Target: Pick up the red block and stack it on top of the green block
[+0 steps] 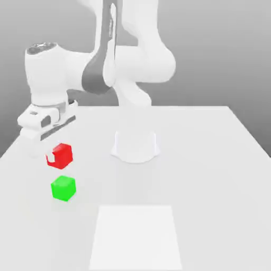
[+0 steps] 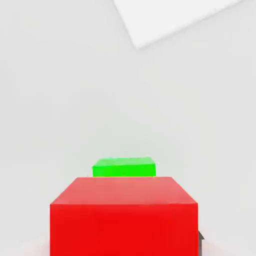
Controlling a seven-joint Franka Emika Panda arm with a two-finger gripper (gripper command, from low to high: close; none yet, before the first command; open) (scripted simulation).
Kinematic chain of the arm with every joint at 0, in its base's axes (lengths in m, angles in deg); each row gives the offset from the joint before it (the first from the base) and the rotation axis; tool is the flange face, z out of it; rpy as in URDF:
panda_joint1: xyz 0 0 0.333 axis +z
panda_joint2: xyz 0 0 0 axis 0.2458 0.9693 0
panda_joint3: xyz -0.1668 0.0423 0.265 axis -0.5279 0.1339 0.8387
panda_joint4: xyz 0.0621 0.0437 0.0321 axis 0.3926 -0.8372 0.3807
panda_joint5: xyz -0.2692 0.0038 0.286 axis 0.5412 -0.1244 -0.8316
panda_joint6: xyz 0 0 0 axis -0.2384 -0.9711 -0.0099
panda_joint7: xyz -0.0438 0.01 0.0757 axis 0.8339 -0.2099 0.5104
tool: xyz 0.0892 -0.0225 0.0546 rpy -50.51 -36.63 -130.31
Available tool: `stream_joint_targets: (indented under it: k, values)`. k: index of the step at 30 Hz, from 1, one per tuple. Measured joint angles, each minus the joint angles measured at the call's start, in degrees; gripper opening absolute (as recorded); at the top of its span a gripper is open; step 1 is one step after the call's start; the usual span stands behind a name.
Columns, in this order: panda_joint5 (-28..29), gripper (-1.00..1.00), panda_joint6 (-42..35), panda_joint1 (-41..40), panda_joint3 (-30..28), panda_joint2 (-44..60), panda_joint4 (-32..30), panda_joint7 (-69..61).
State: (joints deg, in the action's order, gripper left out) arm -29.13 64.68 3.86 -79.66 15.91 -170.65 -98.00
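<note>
White tabletop [image 1: 211,159] lies bare toward three o'clock. Near its nine-o'clock edge the gripper [image 1: 54,153] clamps the red block [image 1: 61,155], lifted; the green block [image 1: 63,188] rests just beneath at six o'clock, apart.

red block: one — a single red block [image 1: 60,155] [image 2: 124,217] was counted
green block: one — a single green block [image 1: 63,188] [image 2: 124,167] was counted
blocks in all: two
robot arm: one white arm [image 1: 127,58] was there
gripper: one gripper [image 1: 50,153] was counted, with two fingers
table: one pale table [image 1: 211,159] was seen
white square patch on the table: one square patch [image 1: 136,235] [image 2: 170,20] was counted
round base of the arm: one round base [image 1: 135,145] was counted
</note>
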Motion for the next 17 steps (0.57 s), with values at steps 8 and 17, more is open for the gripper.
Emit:
stream_joint_targets:
  k: [8,17]
  values:
    - [-16.43,-1.00,3.77,10.91,-5.80,7.38,0.61,-11.32]
    - [-27.44,-1.00,11.89,15.56,-7.70,15.17,0.67,-18.86]
